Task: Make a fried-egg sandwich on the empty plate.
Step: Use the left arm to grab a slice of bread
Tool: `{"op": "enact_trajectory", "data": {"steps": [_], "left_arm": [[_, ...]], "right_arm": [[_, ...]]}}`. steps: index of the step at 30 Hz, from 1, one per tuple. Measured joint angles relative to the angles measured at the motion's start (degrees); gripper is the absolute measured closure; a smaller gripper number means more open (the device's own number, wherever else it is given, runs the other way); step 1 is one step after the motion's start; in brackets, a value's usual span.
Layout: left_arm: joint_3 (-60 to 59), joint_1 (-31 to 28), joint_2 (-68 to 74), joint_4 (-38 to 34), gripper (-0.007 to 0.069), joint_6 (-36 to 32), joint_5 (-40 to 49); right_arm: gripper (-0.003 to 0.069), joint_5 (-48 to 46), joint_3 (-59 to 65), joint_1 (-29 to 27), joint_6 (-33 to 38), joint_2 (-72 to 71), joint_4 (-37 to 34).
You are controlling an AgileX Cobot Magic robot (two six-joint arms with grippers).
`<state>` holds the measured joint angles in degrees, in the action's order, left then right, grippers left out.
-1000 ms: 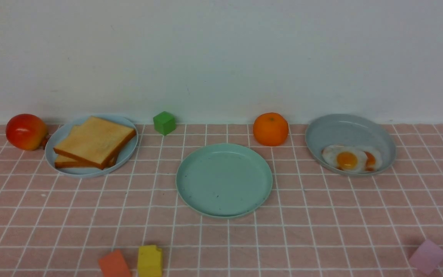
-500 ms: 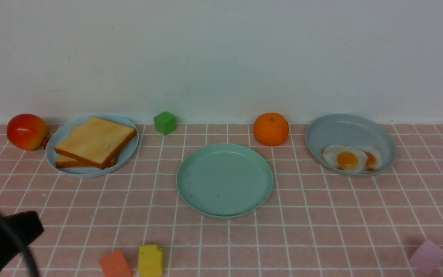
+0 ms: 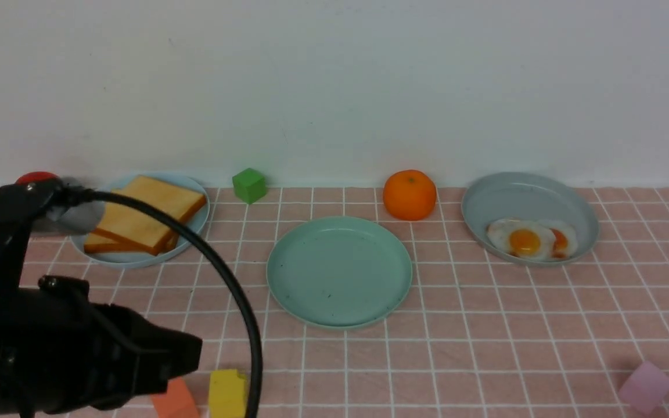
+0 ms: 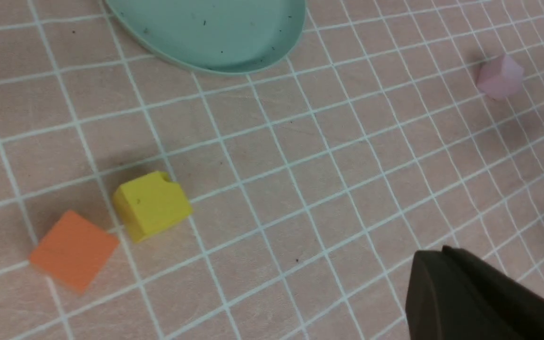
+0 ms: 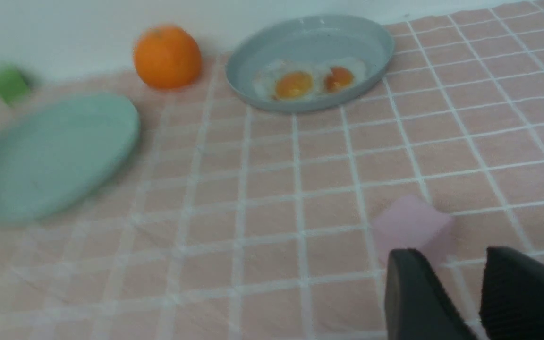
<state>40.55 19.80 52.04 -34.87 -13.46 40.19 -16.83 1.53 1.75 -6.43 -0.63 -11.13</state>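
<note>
As the robot's left arm [image 3: 79,337] reaches in over the near left side of a pink, white-gridded counter [image 3: 509,348], the round mint-green plate [image 3: 339,273] sits bare near the middle. Two square toast slices [image 3: 148,212], tan with browner crusts, lie stacked askew on a pale blue plate [image 3: 195,232] at the far left, partly hidden behind the arm. Two fried eggs rest in a grey dish [image 3: 526,197] at the far right: the egg with the yellow-orange yolk [image 3: 524,241] overlaps the egg with the darker orange yolk [image 3: 562,241].

The left tool [image 4: 461,283] is closed, its dark fingers together and nothing held between them. The right tool [image 5: 461,288] stands parted, with a gap between its two dark fingertips and nothing in its grasp; a pink block [image 5: 411,229] lies on the counter beyond it.

Along the back, a green block [image 3: 249,186] stands between the pale blue plate and an orange [image 3: 409,195], which sits between the mint-green plate and the grey dish. Only the top of a red fruit [image 3: 36,176] shows above the left arm, beside the pale blue plate. Nearer the robot, an orange-red block [image 3: 175,399] and a yellow block [image 3: 227,393] sit just beside each other, and a black cable [image 3: 236,284] arcs from the left arm across the view, crossing in front of the edge of the yellow block.
</note>
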Motion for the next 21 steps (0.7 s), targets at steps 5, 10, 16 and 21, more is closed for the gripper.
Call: {"op": "enact_trajectory", "data": {"steps": [5, 10, 16, 21], "left_arm": [[1.1, 0.3, 1.3, 4.3, 0.0638, 0.8, 0.9], [7.3, 0.3, 6.7, 13.2, 0.0638, 5.0, 5.8], [21.1, 0.2, 19.5, 29.4, 0.0638, 10.4, 12.6], [34.4, -3.3, 32.8, 34.1, 0.0638, 12.1, 16.9]], "right_arm": [[0.0417, 11.1, 0.0, 0.0, -5.4, 0.0, -9.4], [0.0417, 5.0, -6.0, 1.0, -8.7, 1.2, -13.8], [0.0417, -30.8, -35.3, 6.6, 3.6, 18.6, -8.2], [0.0417, -50.2, -53.7, 8.6, 12.0, 30.7, -3.9]]}}
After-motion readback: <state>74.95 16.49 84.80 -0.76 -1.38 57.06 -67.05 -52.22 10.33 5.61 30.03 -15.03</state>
